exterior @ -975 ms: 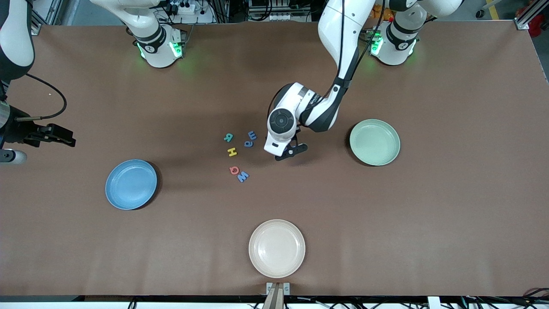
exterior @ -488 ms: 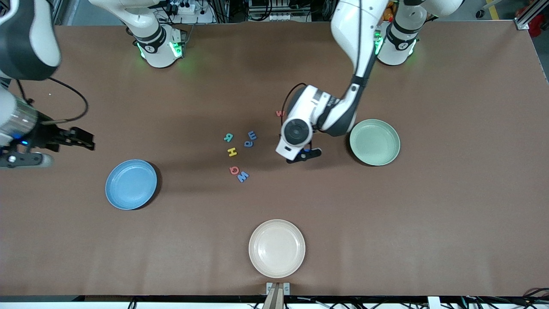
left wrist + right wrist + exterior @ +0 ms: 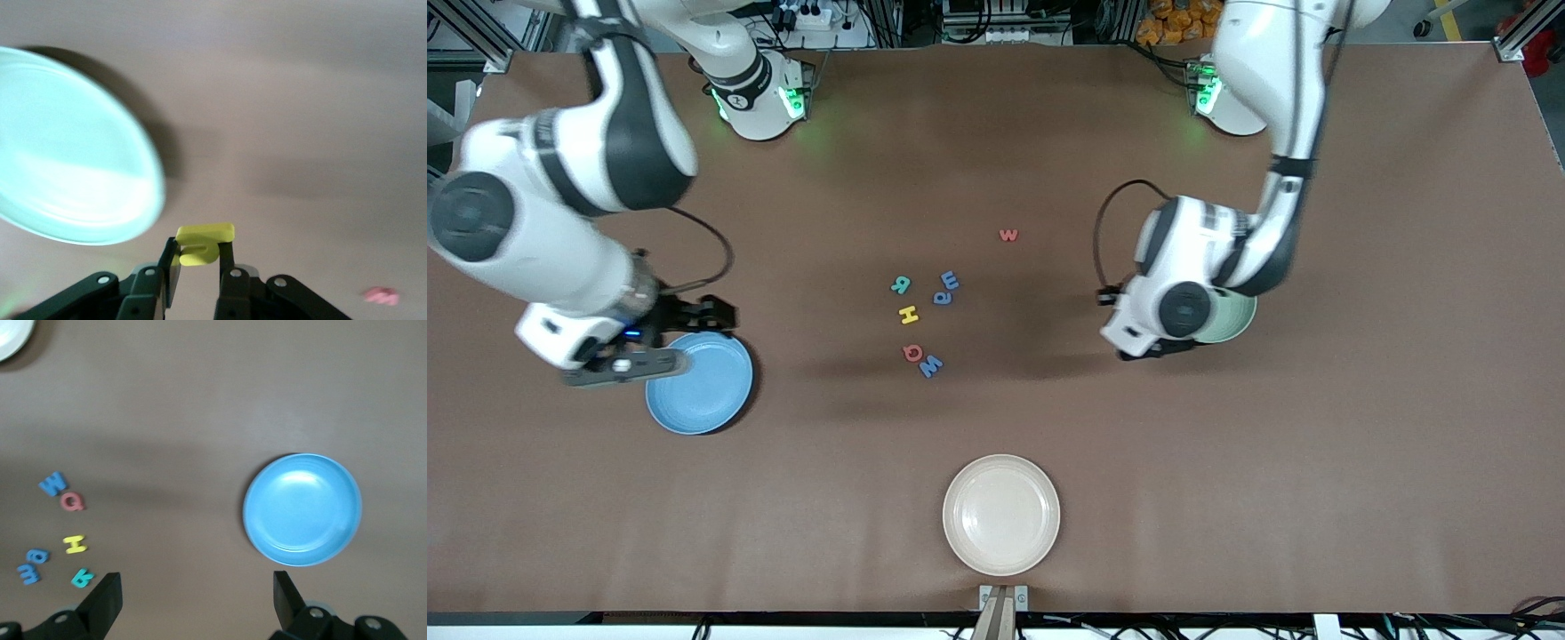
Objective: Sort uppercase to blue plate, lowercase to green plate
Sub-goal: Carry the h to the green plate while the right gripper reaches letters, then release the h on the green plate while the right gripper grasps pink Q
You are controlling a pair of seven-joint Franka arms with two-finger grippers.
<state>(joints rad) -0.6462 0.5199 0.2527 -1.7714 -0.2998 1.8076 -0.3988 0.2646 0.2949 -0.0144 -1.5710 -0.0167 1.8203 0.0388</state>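
Note:
My left gripper point(image 3: 1156, 350) is shut on the yellow h point(image 3: 203, 243) and hangs at the edge of the green plate point(image 3: 1236, 322), seen close in the left wrist view point(image 3: 67, 153). The red w point(image 3: 1008, 236) lies alone on the table. Teal R point(image 3: 902, 284), yellow H point(image 3: 908, 314), red Q point(image 3: 911, 353), blue W point(image 3: 931, 364), blue e point(image 3: 943, 297) and the blue E-like letter point(image 3: 951, 281) lie clustered mid-table. My right gripper point(image 3: 716, 316) stands open and empty above the rim of the blue plate point(image 3: 698, 387).
A cream-white plate point(image 3: 1001, 514) sits near the table's edge closest to the front camera. Bare brown tabletop lies between the letter cluster and each coloured plate.
The left arm has carried the yellow h from beside the letters over to the green plate, uncovering the red w. The right arm has swung in from the table's end to above the blue plate.

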